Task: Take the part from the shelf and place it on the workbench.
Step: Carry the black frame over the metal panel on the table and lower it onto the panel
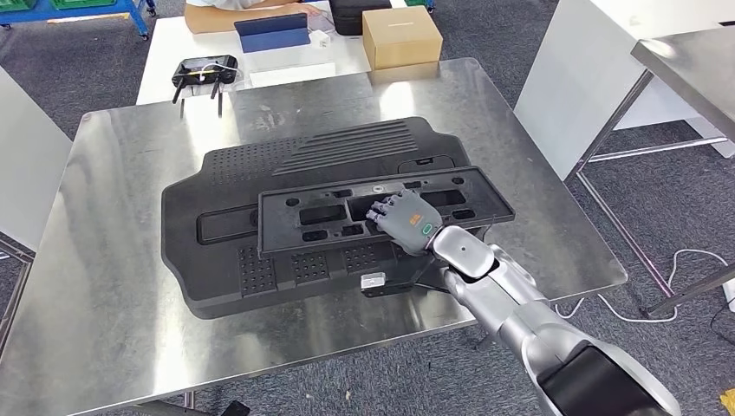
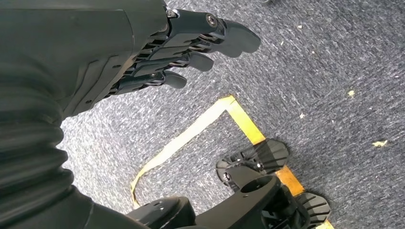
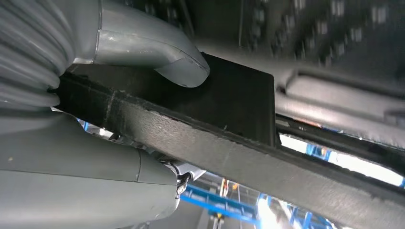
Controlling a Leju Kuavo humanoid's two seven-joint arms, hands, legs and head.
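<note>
Still, my right hand (image 1: pixel 406 222) gripped the part (image 1: pixel 381 208) by one edge above the bench (image 1: pixel 104 286); off-centre hold risked slipping.

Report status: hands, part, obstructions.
Right hand grips the black slotted panel at its near edge, over the large black tray on the steel workbench. Left hand empty, hanging over carpet. Nothing obstructing.

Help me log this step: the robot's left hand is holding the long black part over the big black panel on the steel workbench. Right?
Not quite: it is the right hand that grips the long black part, as the head view shows. The left hand hangs over the carpet, holding nothing. The rest stands: the part is over the big black panel on the steel workbench.
</note>
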